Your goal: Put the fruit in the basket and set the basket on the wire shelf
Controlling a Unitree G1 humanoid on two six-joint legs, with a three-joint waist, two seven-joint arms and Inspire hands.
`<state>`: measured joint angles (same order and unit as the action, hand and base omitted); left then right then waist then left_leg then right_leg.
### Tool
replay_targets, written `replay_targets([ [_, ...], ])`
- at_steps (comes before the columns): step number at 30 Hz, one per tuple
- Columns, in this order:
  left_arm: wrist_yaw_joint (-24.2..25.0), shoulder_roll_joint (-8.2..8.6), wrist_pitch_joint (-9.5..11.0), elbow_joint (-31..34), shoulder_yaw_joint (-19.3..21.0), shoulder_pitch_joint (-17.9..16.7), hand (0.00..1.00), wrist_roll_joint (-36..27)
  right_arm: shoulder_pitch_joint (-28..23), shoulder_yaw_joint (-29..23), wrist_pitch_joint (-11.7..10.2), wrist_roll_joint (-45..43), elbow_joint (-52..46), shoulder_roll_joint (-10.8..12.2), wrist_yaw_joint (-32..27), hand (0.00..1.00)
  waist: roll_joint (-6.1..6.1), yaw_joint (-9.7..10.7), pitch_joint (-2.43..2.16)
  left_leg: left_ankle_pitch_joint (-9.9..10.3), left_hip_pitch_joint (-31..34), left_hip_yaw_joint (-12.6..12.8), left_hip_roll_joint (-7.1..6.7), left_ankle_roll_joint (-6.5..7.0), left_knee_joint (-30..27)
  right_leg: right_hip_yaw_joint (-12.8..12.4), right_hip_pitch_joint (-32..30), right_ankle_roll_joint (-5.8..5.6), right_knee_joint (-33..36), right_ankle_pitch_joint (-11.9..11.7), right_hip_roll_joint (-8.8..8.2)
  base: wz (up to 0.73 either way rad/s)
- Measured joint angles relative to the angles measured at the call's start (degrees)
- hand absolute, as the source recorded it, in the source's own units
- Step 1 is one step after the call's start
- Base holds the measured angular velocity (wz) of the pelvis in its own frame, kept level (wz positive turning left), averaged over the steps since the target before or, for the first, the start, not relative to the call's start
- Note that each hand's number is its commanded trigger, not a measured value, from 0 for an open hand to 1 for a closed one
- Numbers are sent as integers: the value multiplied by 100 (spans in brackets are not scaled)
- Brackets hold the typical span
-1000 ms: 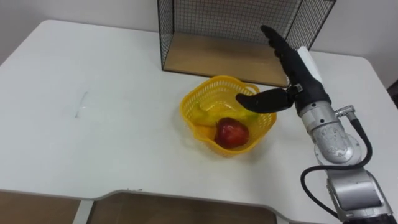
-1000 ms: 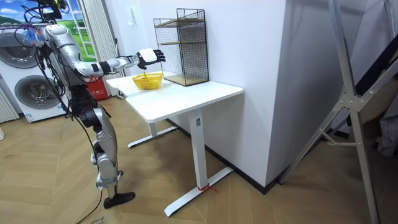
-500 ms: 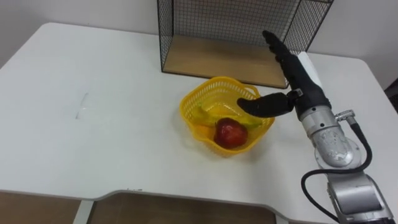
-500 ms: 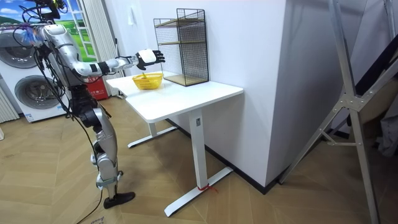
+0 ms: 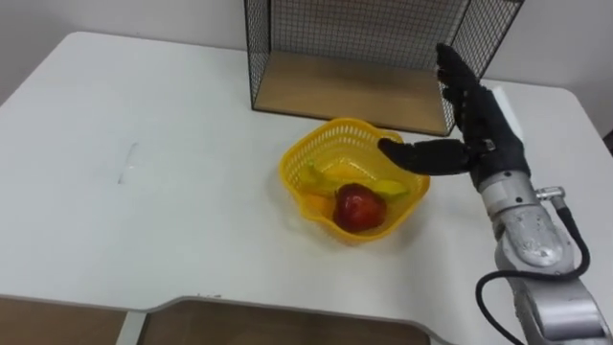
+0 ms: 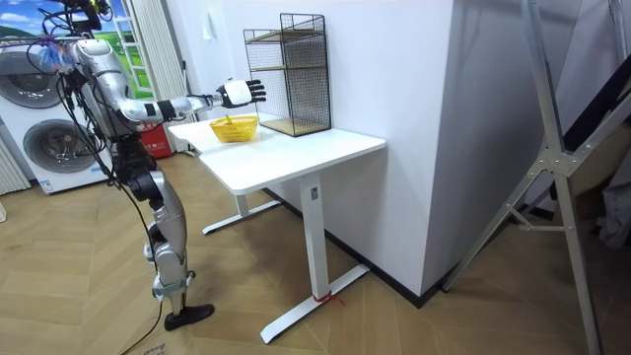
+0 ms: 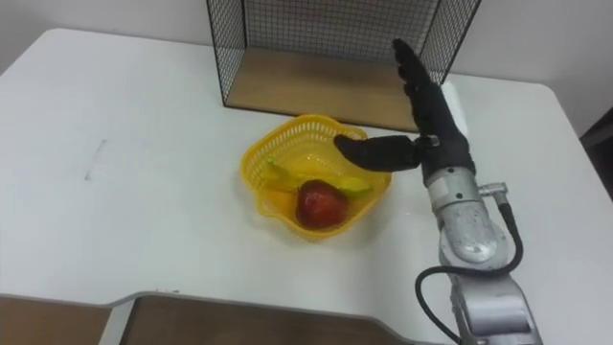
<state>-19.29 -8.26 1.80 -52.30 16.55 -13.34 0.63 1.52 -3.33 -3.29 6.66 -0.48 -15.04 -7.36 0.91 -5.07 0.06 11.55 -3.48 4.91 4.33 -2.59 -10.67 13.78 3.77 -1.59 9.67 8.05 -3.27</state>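
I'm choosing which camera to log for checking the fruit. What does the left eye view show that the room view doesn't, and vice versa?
Left eye view: inside the basket lie a red apple and a banana; the right hand is open, thumb over the basket's rim, fingers straight toward the wire shelf. Room view: the robot stands at the end of the table near washing machines, and the shelf has upper levels. Both: the yellow basket on the white table before the shelf, right hand above it.

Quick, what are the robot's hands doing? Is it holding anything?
Right hand: open, fingers straight, thumb out above the yellow basket, holding nothing.
Left hand: cannot be told.
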Motion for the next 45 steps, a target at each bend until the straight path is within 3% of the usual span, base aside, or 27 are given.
replay_targets([
  [5, -1312, 66, 161, 1135, 517, -30, 0, -131, -362, -459, -115, 300, -38, 4, -580, 0, -213, -16, -96, -14, -31, -8, -7, 5, 38, -25, 21, -4, 0, 6, -2, 1],
  [10, -2580, 77, 470, 2870, 896, -25, 0, 158, -868, -575, -115, 416, -33, 114, -887, 0, -161, -17, -68, -39, -6, -10, -8, -5, 20, -44, -8, -3, 13, 32, -2, 0],
  [12, -3084, 75, 651, 3712, 999, 36, 0, 329, -971, -686, -116, 442, -33, 291, -1054, 0, -136, -14, -74, -39, -18, -7, -17, -4, 14, -73, 0, -3, 11, 32, -2, 0],
  [15, -3471, 62, 836, 4442, 1049, 46, 0, 403, -993, -711, -179, 483, -32, 350, -1156, 0, -157, -12, -69, -40, -43, 11, -20, -2, 16, -106, -2, -3, 20, 30, -2, -5],
  [19, -3629, 53, 844, 5101, 1083, 139, 0, 402, -996, -711, -219, 530, -33, 356, -1104, 0, -178, -21, -60, -40, -20, 17, -15, -2, -4, -117, -78, 2, 37, 28, 2, -1],
  [23, -3345, 50, 892, 5782, 989, 201, 0, 280, -996, -695, -219, 710, -39, 374, -830, 0, -221, -12, -38, -37, -10, 9, -18, -1, 18, -109, -76, -2, 8, 31, 1, 1],
  [26, -2791, 51, 966, 6019, 683, 256, 0, -350, -996, -614, -228, 779, -40, 405, -609, 0, -252, 23, -22, -38, -7, 6, -20, -1, 18, -99, -62, -5, 8, 32, -2, 1],
  [28, -2369, 53, 966, 6016, 509, 255, 0, -656, -997, -505, -230, 784, -36, 413, -476, 0, -264, 23, -7, -38, -10, 14, -21, -1, 18, -105, -63, -5, 9, 32, -2, 0],
  [33, -908, 71, 963, 5996, -574, 259, 0, -1708, -976, -192, -232, 1030, -24, 433, -67, 0, -195, 115, 55, -38, 18, 22, -26, 0, -16, -106, -90, -7, 8, 34, -7, 0],
  [39, 595, 67, 922, 5600, -1278, 470, 0, -2507, -937, 74, -239, 1486, -27, 441, 297, 0, -195, 213, 62, -38, 15, 189, -17, 0, -18, -278, -210, -4, 89, 31, -2, -14],
  [42, 954, 59, 916, 5464, -1469, 538, 0, -2983, -932, 240, -335, 1816, -26, 435, 410, 0, -197, 334, 62, -38, 7, 289, -4, 0, -16, -339, -256, 4, 118, 24, 0, -15],
  [45, 1188, 60, 916, 5342, -1626, 644, 0, -3051, -934, 357, -386, 1973, -23, 437, 573, 0, -201, 378, 64, -38, -33, 367, 6, 0, -15, -408, -267, 10, 153, 18, 9, -12],
])
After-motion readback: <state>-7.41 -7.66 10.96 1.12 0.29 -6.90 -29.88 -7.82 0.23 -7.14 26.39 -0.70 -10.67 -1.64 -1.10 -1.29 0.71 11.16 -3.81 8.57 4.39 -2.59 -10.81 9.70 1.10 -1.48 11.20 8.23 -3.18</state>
